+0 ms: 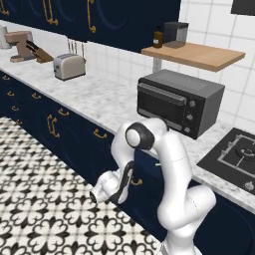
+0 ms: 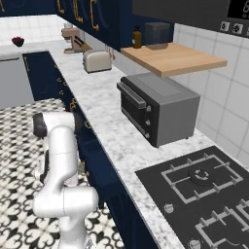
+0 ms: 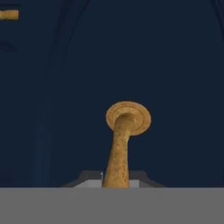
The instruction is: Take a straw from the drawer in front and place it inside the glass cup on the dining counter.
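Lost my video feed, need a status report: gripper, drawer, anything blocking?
Gripper shut on brass handle of the drawer. Drawer front flush, not yet pulled. Straw unseen. Nothing blocking in hand view.

- Worktop (image 1: pixel 99 99) runs along the wall from far left to near right in the left base view, with cabinet fronts below it.
- Toaster oven (image 1: pixel 179 102) stands on the worktop, under the wooden shelf (image 1: pixel 199 55).
- Bottle (image 1: pixel 158 38) and a boxy container (image 1: pixel 175 34) stand on the shelf, side by side.
- Toaster (image 1: pixel 69 66) sits farther along the worktop; the stand mixer (image 1: pixel 20 45) lies beyond it.
- Hob (image 2: pixel 204 194) is set into the worktop on the near side of the toaster oven.
- Drawer (image 1: pixel 144 184) lies below the worktop edge, behind the arm.
- Drawer handle (image 3: pixel 124 140) projects from the drawer front toward the hand camera.
- Gripper (image 1: pixel 130 180) sits at the drawer front.
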Controlling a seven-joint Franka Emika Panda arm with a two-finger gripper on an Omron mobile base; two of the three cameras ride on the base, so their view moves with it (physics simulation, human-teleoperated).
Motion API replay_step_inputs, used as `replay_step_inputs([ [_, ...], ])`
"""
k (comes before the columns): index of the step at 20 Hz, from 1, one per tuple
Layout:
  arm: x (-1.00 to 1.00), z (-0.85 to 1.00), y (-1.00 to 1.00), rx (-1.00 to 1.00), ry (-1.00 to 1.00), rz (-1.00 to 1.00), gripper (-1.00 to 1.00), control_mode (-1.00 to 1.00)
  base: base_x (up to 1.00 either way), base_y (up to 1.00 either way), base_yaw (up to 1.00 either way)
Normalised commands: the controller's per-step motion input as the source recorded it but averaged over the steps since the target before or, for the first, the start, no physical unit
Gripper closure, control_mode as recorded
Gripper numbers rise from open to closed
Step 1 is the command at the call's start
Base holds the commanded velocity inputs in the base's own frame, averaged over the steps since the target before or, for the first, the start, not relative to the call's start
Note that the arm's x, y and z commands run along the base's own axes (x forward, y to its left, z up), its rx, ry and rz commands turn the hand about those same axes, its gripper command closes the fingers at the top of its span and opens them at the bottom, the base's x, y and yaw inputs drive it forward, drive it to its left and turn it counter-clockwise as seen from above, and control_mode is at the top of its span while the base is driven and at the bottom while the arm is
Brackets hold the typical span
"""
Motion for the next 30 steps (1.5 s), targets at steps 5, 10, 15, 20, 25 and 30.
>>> replay_step_inputs([
  [5,-0.62,0.0,1.0,0.0,0.0,0.05,1.0,-1.0,0.0,0.0,0.0],
  [10,-0.51,0.11,0.87,0.04,0.0,0.02,-1.0,-1.0,0.0,0.0,0.0],
  [15,-0.64,0.89,0.1,0.4,0.11,0.04,-1.0,-1.0,0.0,0.0,0.0],
  [20,-0.29,0.97,0.0,0.63,0.28,0.02,-1.0,-1.0,0.0,0.0,0.0],
  [25,-0.01,0.59,-0.02,0.69,0.47,0.0,-1.0,-1.0,0.0,0.0,0.0],
  [30,-0.39,0.87,-0.02,0.55,0.23,0.0,-1.0,-1.0,0.0,0.0,0.0],
])
